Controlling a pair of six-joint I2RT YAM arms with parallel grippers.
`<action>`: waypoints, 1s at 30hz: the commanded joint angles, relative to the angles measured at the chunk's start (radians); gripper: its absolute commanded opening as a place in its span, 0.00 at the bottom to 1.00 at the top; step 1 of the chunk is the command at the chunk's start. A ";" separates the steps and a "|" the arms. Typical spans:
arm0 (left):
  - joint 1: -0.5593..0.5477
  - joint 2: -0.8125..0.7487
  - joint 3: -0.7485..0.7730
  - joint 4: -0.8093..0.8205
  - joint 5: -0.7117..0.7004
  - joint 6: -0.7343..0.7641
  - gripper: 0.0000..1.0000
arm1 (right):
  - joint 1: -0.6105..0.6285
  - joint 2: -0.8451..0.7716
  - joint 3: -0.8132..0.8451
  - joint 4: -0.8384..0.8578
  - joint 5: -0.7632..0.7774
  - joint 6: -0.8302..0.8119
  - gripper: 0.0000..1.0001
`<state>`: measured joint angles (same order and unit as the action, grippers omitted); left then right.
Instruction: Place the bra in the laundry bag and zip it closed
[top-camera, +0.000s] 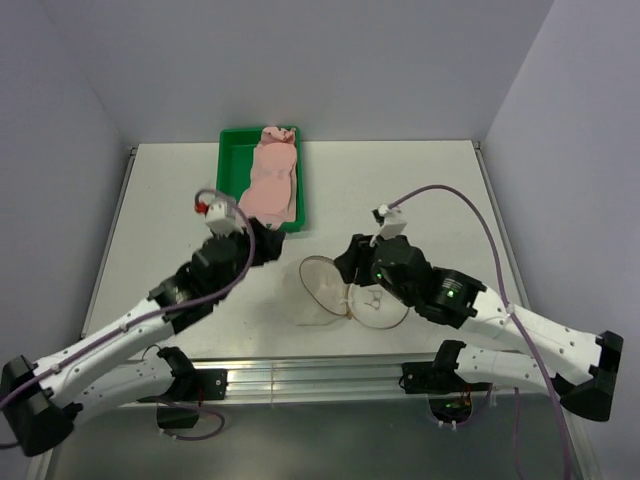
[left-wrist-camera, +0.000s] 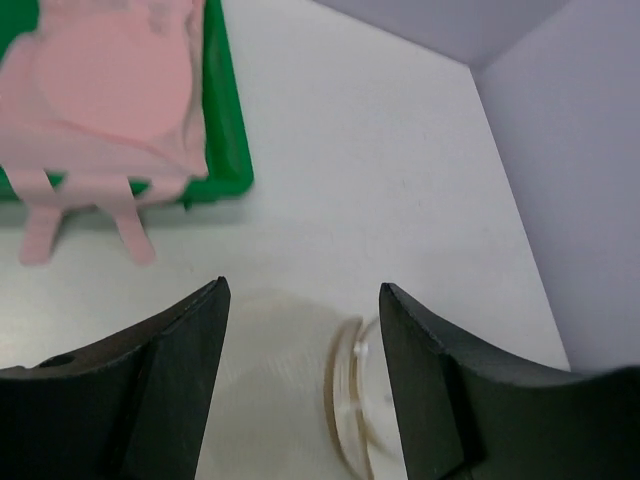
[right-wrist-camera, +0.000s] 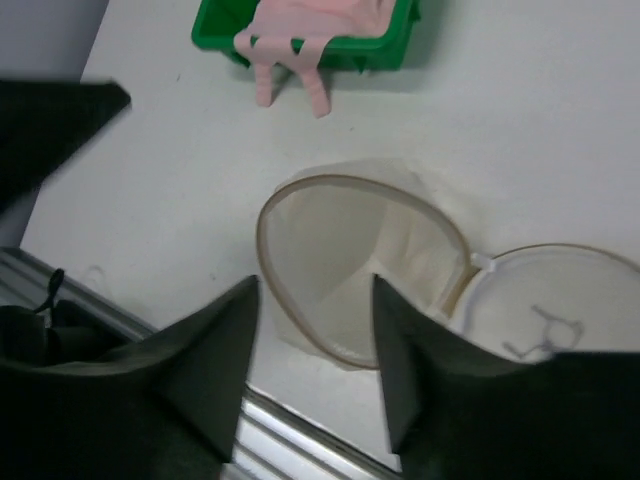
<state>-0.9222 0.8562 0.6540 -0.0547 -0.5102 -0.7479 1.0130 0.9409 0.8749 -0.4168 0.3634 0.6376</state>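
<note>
The pale pink bra (top-camera: 272, 180) lies in the green tray (top-camera: 232, 160) at the back of the table, two straps hanging over the tray's near rim (left-wrist-camera: 85, 225). The white mesh laundry bag (top-camera: 325, 285) lies unzipped and spread open near the front, its flat lid (top-camera: 382, 305) folded out to the right. My left gripper (top-camera: 280, 240) hovers between tray and bag, open and empty; in its wrist view the bag (left-wrist-camera: 275, 385) shows between the fingers. My right gripper (top-camera: 345, 270) hangs open over the bag's round opening (right-wrist-camera: 350, 250), holding nothing.
The aluminium rail (right-wrist-camera: 300, 430) runs along the table's near edge just below the bag. Grey walls close in the table on both sides and behind. The left arm shows as a dark shape (right-wrist-camera: 50, 120) at the left of the right wrist view.
</note>
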 joint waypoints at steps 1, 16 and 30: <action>0.268 0.165 0.184 0.055 0.375 0.071 0.68 | -0.037 -0.099 -0.045 0.019 0.022 -0.013 0.49; 0.770 0.909 0.660 0.212 0.906 0.040 0.66 | -0.080 -0.208 -0.251 0.168 -0.084 -0.026 0.33; 0.856 1.342 1.121 -0.217 0.877 0.351 0.78 | -0.079 -0.208 -0.278 0.201 -0.179 -0.021 0.37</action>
<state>-0.0780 2.1403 1.7092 -0.2020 0.3363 -0.4625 0.9379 0.7391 0.5694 -0.2413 0.1932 0.6277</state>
